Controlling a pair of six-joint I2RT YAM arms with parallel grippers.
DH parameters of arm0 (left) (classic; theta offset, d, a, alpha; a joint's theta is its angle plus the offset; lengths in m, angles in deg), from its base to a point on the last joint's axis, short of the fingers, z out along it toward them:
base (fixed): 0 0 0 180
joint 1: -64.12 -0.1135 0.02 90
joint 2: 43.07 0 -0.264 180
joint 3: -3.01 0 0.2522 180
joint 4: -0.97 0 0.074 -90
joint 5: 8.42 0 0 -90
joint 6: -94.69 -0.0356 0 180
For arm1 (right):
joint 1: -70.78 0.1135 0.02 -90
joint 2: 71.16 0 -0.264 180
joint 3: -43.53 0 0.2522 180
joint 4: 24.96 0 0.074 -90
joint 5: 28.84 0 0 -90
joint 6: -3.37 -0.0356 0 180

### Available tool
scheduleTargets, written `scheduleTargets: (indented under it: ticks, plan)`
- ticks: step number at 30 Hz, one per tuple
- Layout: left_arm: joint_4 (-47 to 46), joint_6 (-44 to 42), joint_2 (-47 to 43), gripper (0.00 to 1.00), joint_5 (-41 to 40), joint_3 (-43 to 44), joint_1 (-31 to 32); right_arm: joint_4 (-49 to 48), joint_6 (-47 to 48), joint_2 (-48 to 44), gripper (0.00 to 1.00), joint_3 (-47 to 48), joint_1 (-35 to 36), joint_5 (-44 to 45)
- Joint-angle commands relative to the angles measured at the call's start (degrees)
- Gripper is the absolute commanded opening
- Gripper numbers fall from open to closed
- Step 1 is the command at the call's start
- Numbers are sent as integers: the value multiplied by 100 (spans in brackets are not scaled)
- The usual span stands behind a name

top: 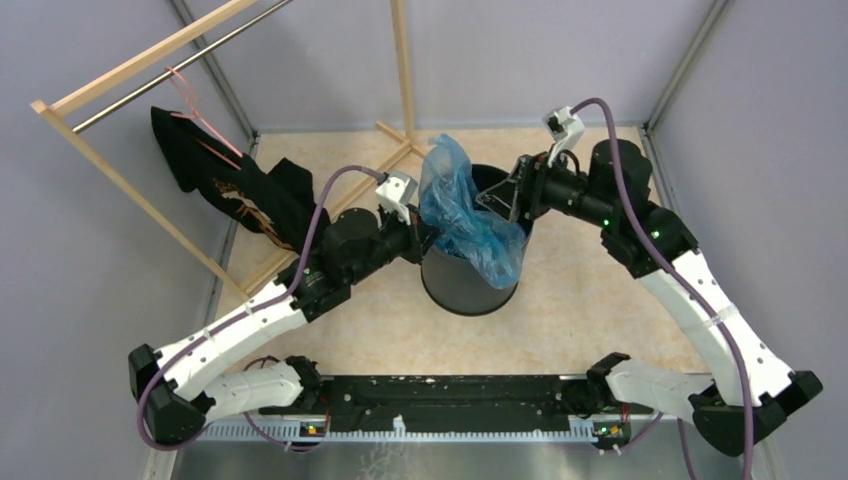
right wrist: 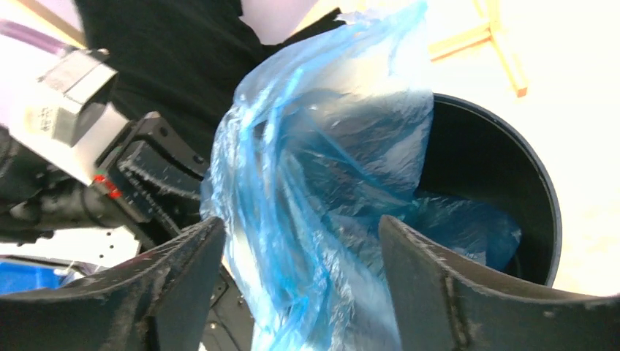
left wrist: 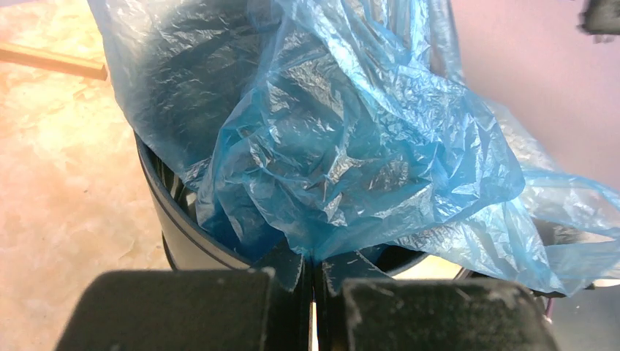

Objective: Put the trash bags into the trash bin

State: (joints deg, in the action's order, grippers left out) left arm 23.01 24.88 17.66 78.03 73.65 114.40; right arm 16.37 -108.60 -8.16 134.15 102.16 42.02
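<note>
The light-blue trash bag stands bunched up over the dark round trash bin, part inside it and part draped over its front rim. My left gripper is at the bin's left rim and is shut on an edge of the bag, over the bin's rim. My right gripper is open at the bin's right rim. In the right wrist view the bag hangs between its two spread fingers, and the bin's mouth lies behind.
A black garment hangs on a wooden rack at the back left. A wooden cross foot lies on the tan table just behind the bin. Grey walls close in the sides.
</note>
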Motion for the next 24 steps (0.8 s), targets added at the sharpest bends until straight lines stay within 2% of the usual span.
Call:
scheduleTargets:
  ticks: [1,4,6,7,11,13,16,20,21,22,24]
  plan:
    - [-1051,198,-387,0,51,-361,-17,-232,111,-299,71,25,4,-603]
    - [-999,235,-385,0,-12,-369,-18,-697,-141,-193,56,-130,9,-1211]
    - [-925,248,-359,0,-8,-325,-18,-738,-245,-58,45,-74,9,-1224]
    - [-902,256,-364,0,1,-319,-17,-776,-291,-7,43,-66,9,-1233]
    - [-855,233,-400,0,4,-344,-18,-1234,-558,158,50,-308,10,-1501]
    - [-854,223,-419,0,3,-345,-18,-1172,-542,253,50,-309,8,-1386]
    - [-854,227,-437,0,27,-349,-18,-1159,-574,298,41,-305,16,-1175]
    - [-854,240,-479,0,64,-377,-18,-1484,-827,272,37,-474,9,-983]
    - [-854,236,-502,0,65,-387,-18,-1615,-929,292,34,-551,11,-995]
    - [-854,228,-511,0,59,-396,-14,-1774,-1034,318,26,-632,9,-1041]
    - [-713,211,-534,0,8,-387,-18,-1912,-1142,355,1,-675,4,-1146]
